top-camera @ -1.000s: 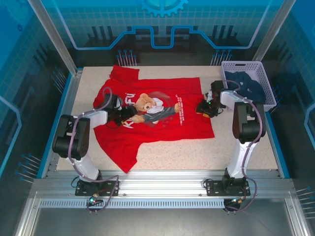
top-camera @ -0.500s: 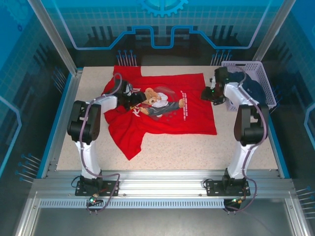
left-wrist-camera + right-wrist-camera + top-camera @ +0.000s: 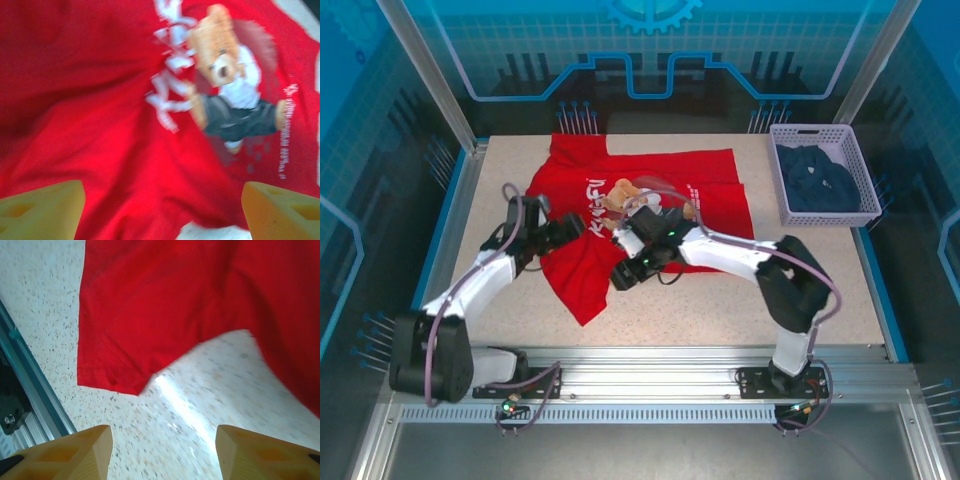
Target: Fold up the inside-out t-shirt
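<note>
The right-side-out t-shirt (image 3: 710,190) shows its print (image 3: 594,193) half-covered — left pincer (image 3: 161,200) and right pincer (image 3: 163,440) spread.

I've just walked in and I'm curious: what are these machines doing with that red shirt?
A two-armed robot is folding a red t-shirt, which lies rumpled on the table with its teddy-bear print facing up. The left pincer hovers open over the shirt. The right pincer, also open, hangs by the near sleeve. Neither holds cloth.

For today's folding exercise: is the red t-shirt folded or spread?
Spread, somewhat bunched: the t-shirt lies open on the table, bear print up.
</note>
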You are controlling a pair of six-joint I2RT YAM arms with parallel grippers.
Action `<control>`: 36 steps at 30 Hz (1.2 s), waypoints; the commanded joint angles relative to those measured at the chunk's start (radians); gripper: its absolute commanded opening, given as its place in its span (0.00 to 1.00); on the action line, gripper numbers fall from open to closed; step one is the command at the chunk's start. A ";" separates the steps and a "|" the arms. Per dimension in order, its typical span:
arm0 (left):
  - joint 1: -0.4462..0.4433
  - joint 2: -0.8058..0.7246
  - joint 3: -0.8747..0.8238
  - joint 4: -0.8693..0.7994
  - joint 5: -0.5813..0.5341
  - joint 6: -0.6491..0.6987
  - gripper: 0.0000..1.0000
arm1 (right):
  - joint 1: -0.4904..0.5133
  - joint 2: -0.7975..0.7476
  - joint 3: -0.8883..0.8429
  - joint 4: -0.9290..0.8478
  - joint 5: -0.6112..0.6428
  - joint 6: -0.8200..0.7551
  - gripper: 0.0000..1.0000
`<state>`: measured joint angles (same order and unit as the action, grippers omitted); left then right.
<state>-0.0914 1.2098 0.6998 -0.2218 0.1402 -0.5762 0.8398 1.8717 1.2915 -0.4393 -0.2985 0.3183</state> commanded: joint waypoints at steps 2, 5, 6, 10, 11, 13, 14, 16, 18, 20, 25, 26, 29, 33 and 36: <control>0.005 -0.198 -0.113 -0.216 -0.035 -0.050 0.81 | 0.043 0.101 0.077 0.003 -0.011 0.051 0.56; 0.001 -0.279 -0.161 -0.285 -0.045 -0.061 0.81 | 0.070 0.151 0.108 -0.013 0.003 0.048 0.54; 0.001 -0.291 -0.168 -0.296 -0.046 -0.059 0.81 | 0.074 0.167 0.117 -0.012 0.001 0.048 0.53; -0.004 -0.288 -0.172 -0.297 -0.033 -0.058 0.81 | 0.075 0.202 0.141 -0.007 -0.010 0.052 0.49; -0.008 -0.280 -0.174 -0.296 -0.030 -0.058 0.81 | 0.076 0.211 0.143 -0.006 -0.012 0.055 0.48; -0.020 -0.273 -0.182 -0.299 -0.027 -0.065 0.80 | 0.076 0.231 0.155 -0.007 -0.019 0.060 0.46; -0.029 -0.271 -0.192 -0.297 -0.027 -0.072 0.80 | 0.077 0.241 0.161 -0.006 -0.025 0.064 0.46; -0.048 -0.271 -0.210 -0.299 -0.026 -0.087 0.78 | 0.079 0.258 0.169 0.001 -0.033 0.075 0.43; -0.064 -0.271 -0.223 -0.309 -0.031 -0.096 0.75 | 0.081 0.272 0.177 0.003 -0.038 0.085 0.37; -0.084 -0.270 -0.228 -0.312 -0.039 -0.105 0.70 | 0.079 0.277 0.178 0.005 -0.037 0.089 0.29; -0.132 -0.265 -0.248 -0.319 -0.033 -0.131 0.59 | 0.059 0.251 0.177 -0.004 -0.019 0.095 0.09; -0.147 -0.266 -0.250 -0.325 -0.034 -0.136 0.57 | 0.049 0.239 0.173 -0.009 -0.011 0.094 0.05; -0.189 -0.266 -0.260 -0.332 -0.035 -0.152 0.53 | 0.026 0.197 0.157 -0.017 -0.001 0.089 0.00; -0.252 -0.241 -0.258 -0.342 -0.026 -0.160 0.50 | 0.006 0.155 0.137 -0.017 -0.010 0.093 0.00; -0.306 -0.224 -0.260 -0.352 -0.038 -0.167 0.50 | -0.003 0.145 0.134 -0.020 -0.011 0.091 0.00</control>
<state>-0.3603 0.9726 0.4534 -0.5320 0.1085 -0.7212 0.8482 2.0621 1.4361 -0.4442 -0.2996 0.4080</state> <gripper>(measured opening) 0.501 0.052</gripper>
